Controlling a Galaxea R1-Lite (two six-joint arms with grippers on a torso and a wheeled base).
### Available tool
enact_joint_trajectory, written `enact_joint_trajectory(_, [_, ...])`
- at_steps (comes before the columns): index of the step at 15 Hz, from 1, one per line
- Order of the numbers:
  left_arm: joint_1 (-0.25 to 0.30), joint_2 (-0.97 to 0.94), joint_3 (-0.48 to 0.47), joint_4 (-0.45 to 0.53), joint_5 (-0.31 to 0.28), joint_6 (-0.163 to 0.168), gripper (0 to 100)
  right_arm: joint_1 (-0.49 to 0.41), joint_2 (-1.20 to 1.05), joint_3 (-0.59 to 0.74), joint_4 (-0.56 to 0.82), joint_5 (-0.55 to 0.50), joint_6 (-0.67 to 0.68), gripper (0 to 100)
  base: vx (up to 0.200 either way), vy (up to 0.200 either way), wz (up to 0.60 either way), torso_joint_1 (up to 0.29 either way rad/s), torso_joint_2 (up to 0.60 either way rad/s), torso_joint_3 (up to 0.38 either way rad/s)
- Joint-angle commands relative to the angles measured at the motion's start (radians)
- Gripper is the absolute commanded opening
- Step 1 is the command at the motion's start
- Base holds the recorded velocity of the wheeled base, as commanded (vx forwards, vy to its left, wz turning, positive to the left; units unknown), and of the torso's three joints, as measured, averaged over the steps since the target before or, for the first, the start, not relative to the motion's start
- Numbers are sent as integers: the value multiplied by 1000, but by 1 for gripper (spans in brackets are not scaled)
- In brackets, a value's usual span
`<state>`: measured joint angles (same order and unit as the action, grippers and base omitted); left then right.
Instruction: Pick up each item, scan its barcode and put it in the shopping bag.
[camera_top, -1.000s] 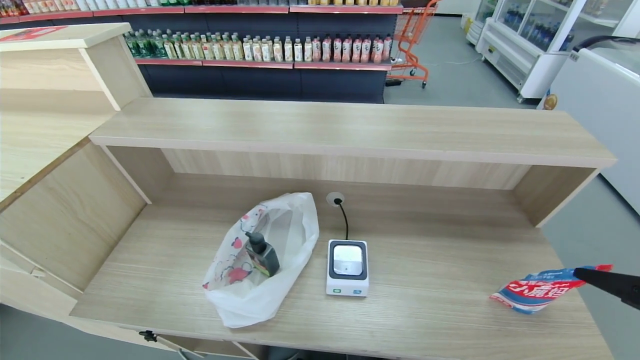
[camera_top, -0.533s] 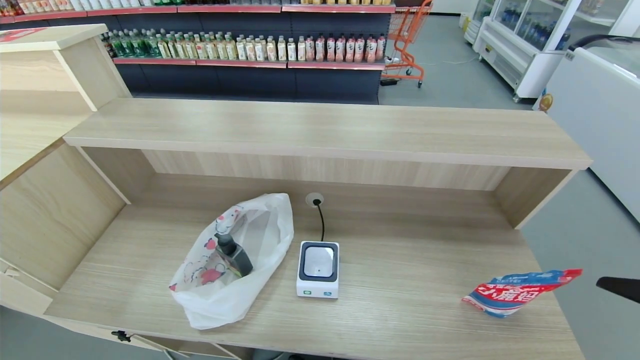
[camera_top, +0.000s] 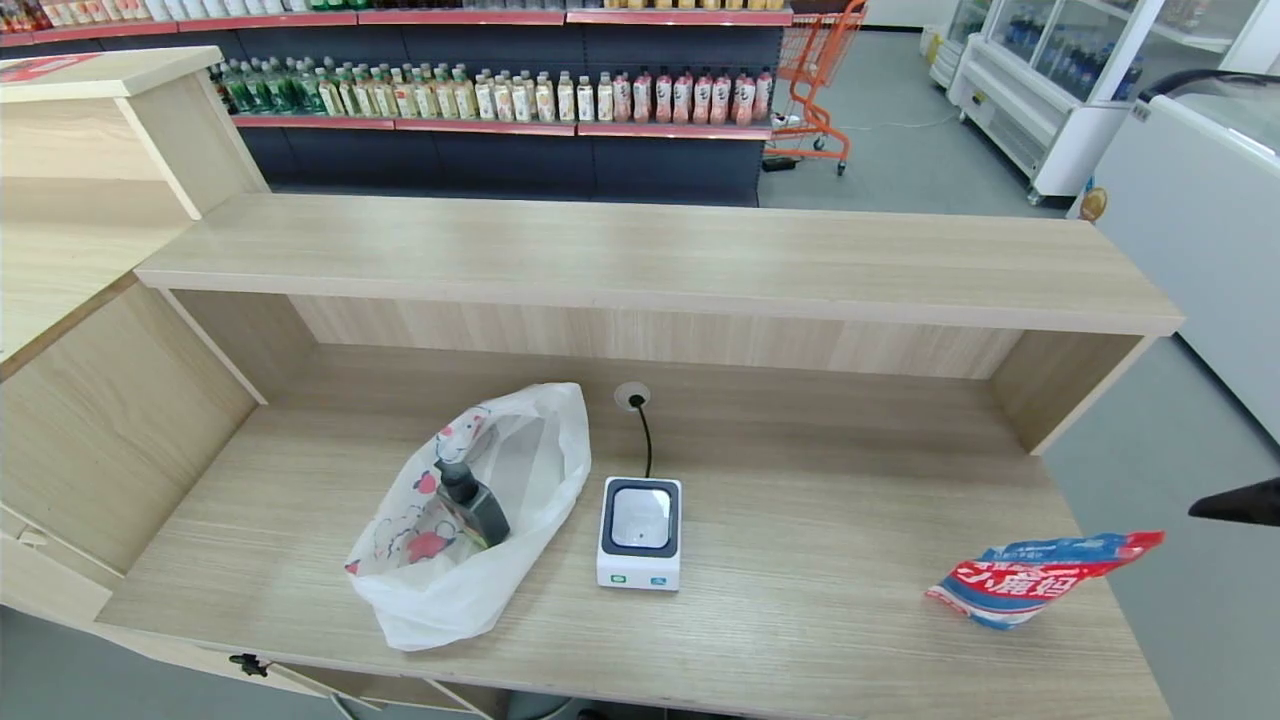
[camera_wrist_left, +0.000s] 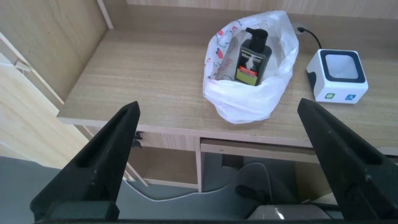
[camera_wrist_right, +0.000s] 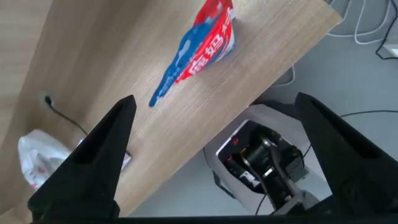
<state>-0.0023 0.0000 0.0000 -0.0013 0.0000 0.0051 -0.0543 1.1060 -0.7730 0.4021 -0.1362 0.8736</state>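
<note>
A white plastic shopping bag (camera_top: 470, 520) lies open on the wooden counter, with a dark pump bottle (camera_top: 475, 505) inside it. Just right of it stands the white barcode scanner (camera_top: 640, 530) with its cable. A red and blue pouch (camera_top: 1040, 578) lies near the counter's right end. One dark finger (camera_top: 1235, 502) of my right gripper pokes in beyond that end, apart from the pouch. In the right wrist view my right gripper (camera_wrist_right: 216, 102) is open, with the pouch (camera_wrist_right: 202, 46) ahead of it. My left gripper (camera_wrist_left: 217, 107) is open, off the counter's front edge, facing the bag (camera_wrist_left: 249, 93) and the bottle (camera_wrist_left: 252, 56).
A raised wooden ledge (camera_top: 650, 260) runs along the back of the counter, and side panels close both ends. Bare counter lies between the scanner (camera_wrist_left: 339, 74) and the pouch. Behind are shelves of bottles (camera_top: 500, 95), an orange cart (camera_top: 820, 70) and freezers.
The head view has shifted. My right gripper's finger, which overlapped the pouch's top corner a second ago, has drawn back to the right. The pouch stays on the counter.
</note>
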Motion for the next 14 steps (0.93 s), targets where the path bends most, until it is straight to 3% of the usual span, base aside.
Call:
enact_joint_trajectory(1, [-1,0,0,0,2,-1,100,-21,207,-2,-85,-62,5,100,0,0,0,0,0,0])
enact_joint_trajectory(8, [-1,0,0,0,2,-1,100,-9,584,-2,-321,-88,5,100,0,0,0,0,0,0])
enact_joint_trajectory(14, [-1,0,0,0,0,-1,100,96,833,-9,-548,-88,-22,100,0,0,0,0,0,0])
